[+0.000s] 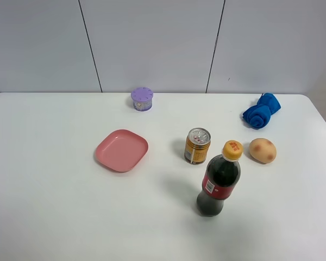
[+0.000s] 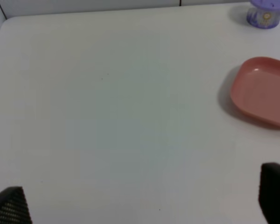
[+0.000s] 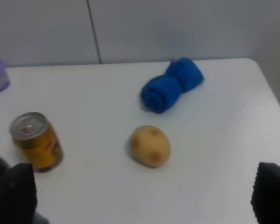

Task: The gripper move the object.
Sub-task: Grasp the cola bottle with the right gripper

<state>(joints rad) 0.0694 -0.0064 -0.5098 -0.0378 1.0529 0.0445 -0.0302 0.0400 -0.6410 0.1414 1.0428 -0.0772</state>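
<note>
The cola bottle (image 1: 220,179) stands upright on the white table (image 1: 54,206), front right of centre; it has dark liquid, a red label and an orange-yellow cap. No arm shows in the exterior high view. The left gripper (image 2: 142,200) is open, with only its two dark fingertips (image 2: 9,207) in view over bare table, far from the bottle. The right gripper (image 3: 142,196) is open and empty, its dark fingertips (image 3: 270,196) wide apart. I cannot make out the bottle in the left wrist view, but part of it shows at the left edge of the right wrist view.
A gold drink can (image 1: 197,145) stands just behind the bottle and shows in the right wrist view (image 3: 36,141). A potato (image 1: 262,150), a rolled blue cloth (image 1: 261,111), a pink plate (image 1: 121,150) and a purple cup (image 1: 142,99) lie around.
</note>
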